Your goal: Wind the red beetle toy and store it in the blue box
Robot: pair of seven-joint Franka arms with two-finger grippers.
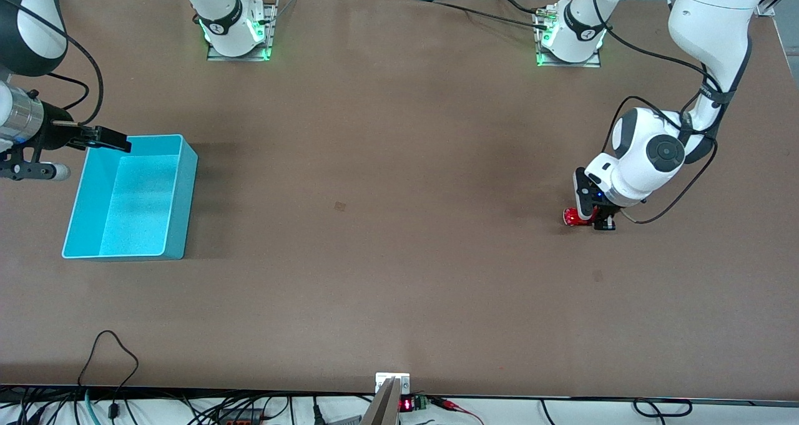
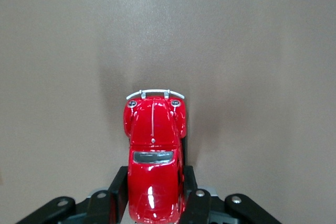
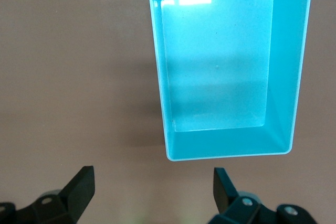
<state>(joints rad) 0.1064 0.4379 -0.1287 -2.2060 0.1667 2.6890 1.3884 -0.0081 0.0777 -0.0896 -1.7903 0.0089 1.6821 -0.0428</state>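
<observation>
The red beetle toy [image 1: 570, 216] is at the left arm's end of the table, low at the tabletop. My left gripper [image 1: 592, 218] is shut on its body. In the left wrist view the toy [image 2: 154, 145] points away from the wrist with its silver bumper leading, and a black finger [image 2: 118, 187] presses each flank. The blue box [image 1: 181, 194] stands open-topped and holds nothing at the right arm's end. My right gripper [image 1: 111, 139] hangs open over the box's corner nearest its base. The right wrist view shows the box [image 3: 226, 152] and my open right gripper [image 3: 153, 178] over bare table.
Both arm bases [image 1: 237, 32] [image 1: 569, 38] stand along the table edge farthest from the front camera. Cables [image 1: 112, 362] and a small device [image 1: 392, 387] lie along the nearest edge. Brown tabletop [image 1: 374, 194] stretches between the toy and the box.
</observation>
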